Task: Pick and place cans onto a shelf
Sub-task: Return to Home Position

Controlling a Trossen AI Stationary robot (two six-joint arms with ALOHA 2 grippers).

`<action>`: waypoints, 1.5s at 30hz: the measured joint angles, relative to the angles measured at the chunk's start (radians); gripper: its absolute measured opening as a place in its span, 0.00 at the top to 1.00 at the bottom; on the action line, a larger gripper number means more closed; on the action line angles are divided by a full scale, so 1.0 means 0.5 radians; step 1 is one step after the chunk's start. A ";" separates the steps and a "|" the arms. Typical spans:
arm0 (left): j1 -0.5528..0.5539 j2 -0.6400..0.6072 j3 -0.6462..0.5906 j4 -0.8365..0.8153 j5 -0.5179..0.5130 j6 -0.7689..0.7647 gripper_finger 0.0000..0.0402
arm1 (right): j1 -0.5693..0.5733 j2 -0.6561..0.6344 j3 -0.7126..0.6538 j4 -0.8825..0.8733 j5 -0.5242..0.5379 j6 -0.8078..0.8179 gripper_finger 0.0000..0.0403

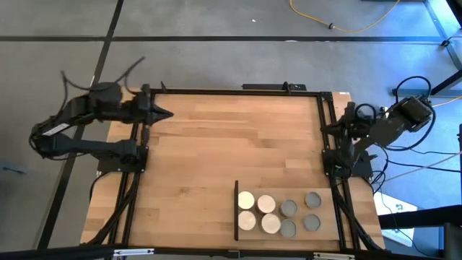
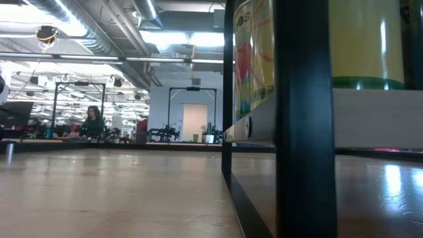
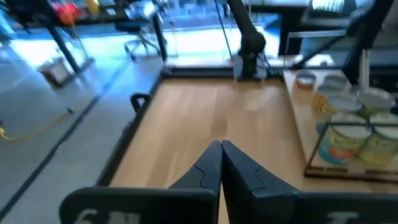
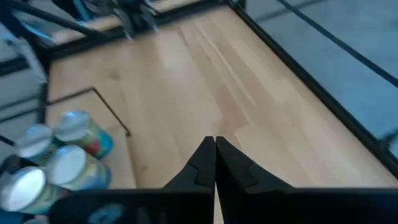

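Several cans (image 1: 278, 213) stand upright in two rows on the light-wood shelf (image 1: 328, 232) at the table's near right; the left ones have cream tops, the right ones grey tops. The shelf's black upright edge (image 1: 237, 211) is on its left short side. The cans also show in the left wrist view (image 3: 348, 134), the right wrist view (image 4: 59, 162) and close up in the low view (image 2: 254, 59). My left gripper (image 1: 167, 113) is shut and empty over the table's far left edge. My right gripper (image 1: 326, 128) is shut and empty at the far right edge.
A black metal frame (image 1: 238, 92) runs around the tabletop. The bare wooden tabletop (image 1: 231, 152) lies between the two arms. A yellow cable (image 1: 346, 25) lies on the floor beyond the table. A person (image 2: 92, 122) sits far off in the room behind.
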State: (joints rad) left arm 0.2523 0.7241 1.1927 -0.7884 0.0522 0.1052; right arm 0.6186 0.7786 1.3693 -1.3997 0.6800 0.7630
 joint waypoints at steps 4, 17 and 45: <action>0.000 -0.152 0.000 0.000 -0.019 -0.050 1.00 | 0.001 -0.088 0.000 0.153 -0.100 -0.179 0.99; 0.000 -0.488 0.000 -0.277 -0.149 -0.213 1.00 | 0.001 -0.239 -0.023 0.265 -0.196 -0.500 0.99; 0.001 -1.239 -0.333 -0.336 -0.231 -0.338 1.00 | 0.001 -1.006 -0.822 0.783 -0.174 -0.497 0.99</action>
State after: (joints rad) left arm 0.2527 0.1045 1.0264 -0.9563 -0.0635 -0.0638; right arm 0.6189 0.2756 0.9581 -1.0079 0.5930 0.5146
